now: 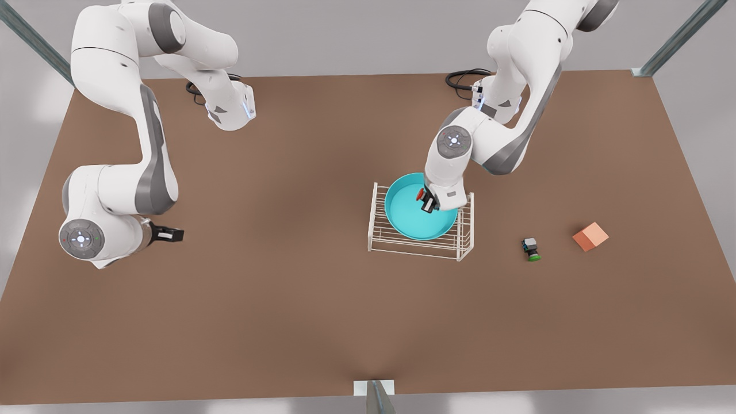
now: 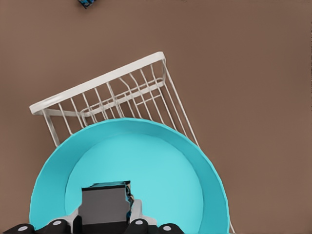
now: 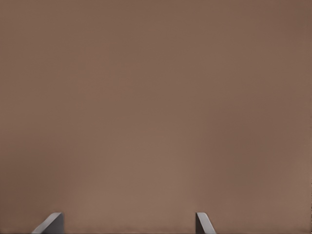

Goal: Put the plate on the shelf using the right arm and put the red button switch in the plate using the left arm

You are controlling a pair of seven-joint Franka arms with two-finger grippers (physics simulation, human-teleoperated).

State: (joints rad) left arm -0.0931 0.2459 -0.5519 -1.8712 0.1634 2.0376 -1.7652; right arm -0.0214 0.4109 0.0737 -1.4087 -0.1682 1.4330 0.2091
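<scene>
Two end effectors noted. Left end effector (image 1: 428, 202) hangs over the plate (image 1: 411, 221), clamped on the red button switch (image 1: 426, 198). Plate rests on top of the shelf (image 1: 376, 230). Right end effector (image 1: 167, 234) waits well apart over bare counter (image 1: 287, 299), fingers (image 3: 51, 224) spread wide. Switch judged small, rigid, light; its flat body sides (image 2: 105, 204) suit the grip. Red cap faces the front view's left, long axis running roughly level, slightly tilted.
</scene>
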